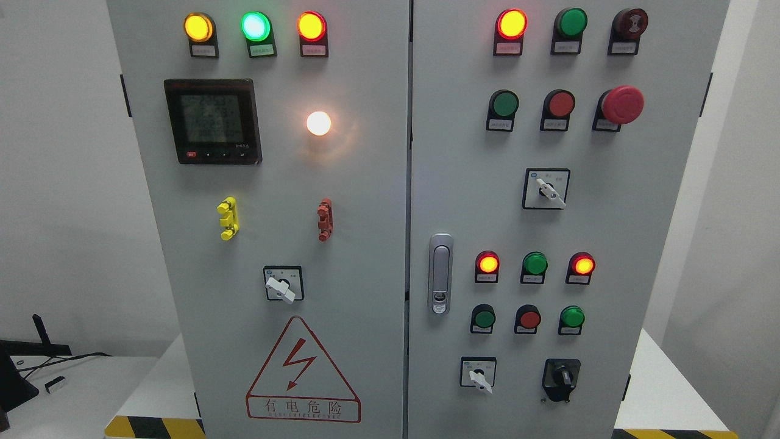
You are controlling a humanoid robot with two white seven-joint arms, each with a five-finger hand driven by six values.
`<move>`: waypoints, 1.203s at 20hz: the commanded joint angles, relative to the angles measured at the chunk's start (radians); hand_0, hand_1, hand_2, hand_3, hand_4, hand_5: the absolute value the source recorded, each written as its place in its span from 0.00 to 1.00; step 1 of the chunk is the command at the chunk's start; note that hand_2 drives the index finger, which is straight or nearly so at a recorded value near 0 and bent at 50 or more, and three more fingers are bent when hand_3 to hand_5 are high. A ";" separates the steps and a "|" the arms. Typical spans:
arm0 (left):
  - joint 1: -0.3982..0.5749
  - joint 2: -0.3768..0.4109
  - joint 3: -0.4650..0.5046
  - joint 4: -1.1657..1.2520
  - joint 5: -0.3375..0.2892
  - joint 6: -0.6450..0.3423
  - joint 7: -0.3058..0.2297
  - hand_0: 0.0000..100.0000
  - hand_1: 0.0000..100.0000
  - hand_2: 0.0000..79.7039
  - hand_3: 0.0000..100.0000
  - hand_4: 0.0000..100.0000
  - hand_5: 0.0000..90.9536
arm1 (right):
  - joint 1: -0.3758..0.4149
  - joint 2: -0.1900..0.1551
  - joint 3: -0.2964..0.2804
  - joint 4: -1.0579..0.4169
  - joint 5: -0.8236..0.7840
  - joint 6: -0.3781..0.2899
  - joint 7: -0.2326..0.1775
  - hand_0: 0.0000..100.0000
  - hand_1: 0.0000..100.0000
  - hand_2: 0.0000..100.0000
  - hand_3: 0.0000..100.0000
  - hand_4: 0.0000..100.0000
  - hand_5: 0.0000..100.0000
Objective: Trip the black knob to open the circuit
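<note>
The black rotary knob point(561, 378) sits low on the right door of the grey electrical cabinet point(365, 201), to the right of a white selector switch point(479, 373). Its black handle points roughly upward on a black base plate. Neither of my hands nor any arm shows in the head view.
The right door carries a red mushroom stop button point(621, 104), several lit and unlit push buttons, another white selector point(546, 189) and a metal door latch point(440, 274). The left door holds a digital meter point(212, 121), indicator lamps and a red warning triangle point(303, 373). A white table point(79, 390) stands at lower left.
</note>
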 commanded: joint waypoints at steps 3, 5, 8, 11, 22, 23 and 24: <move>0.000 -0.001 0.000 0.000 0.005 0.000 0.000 0.12 0.39 0.00 0.00 0.00 0.00 | 0.193 0.054 0.039 -0.482 0.000 -0.231 0.009 0.41 0.10 0.00 0.09 0.16 0.13; 0.000 -0.001 0.000 0.000 0.005 0.000 0.000 0.12 0.39 0.00 0.00 0.00 0.00 | 0.207 0.056 0.037 -0.491 -0.002 -0.331 0.009 0.42 0.11 0.00 0.22 0.26 0.22; 0.000 0.001 0.000 0.000 0.005 0.000 0.000 0.12 0.39 0.00 0.00 0.00 0.00 | 0.233 0.056 0.037 -0.535 -0.003 -0.472 0.013 0.42 0.13 0.02 0.34 0.35 0.33; 0.000 0.001 0.000 0.000 0.005 0.000 0.000 0.12 0.39 0.00 0.00 0.00 0.00 | 0.248 0.056 0.045 -0.571 -0.003 -0.637 0.015 0.43 0.14 0.13 0.49 0.49 0.51; 0.000 -0.001 0.000 0.000 0.005 0.000 0.000 0.12 0.39 0.00 0.00 0.00 0.00 | 0.308 0.054 0.043 -0.986 0.008 -0.830 0.013 0.43 0.15 0.31 0.68 0.70 0.75; 0.000 -0.001 0.000 0.000 0.005 0.000 0.000 0.12 0.39 0.00 0.00 0.00 0.00 | 0.313 0.054 0.043 -1.029 0.008 -0.830 0.013 0.43 0.15 0.32 0.69 0.72 0.77; 0.000 0.001 0.000 0.000 0.005 0.000 0.000 0.12 0.39 0.00 0.00 0.00 0.00 | 0.313 0.054 0.043 -1.061 0.008 -0.830 0.013 0.43 0.16 0.33 0.70 0.73 0.78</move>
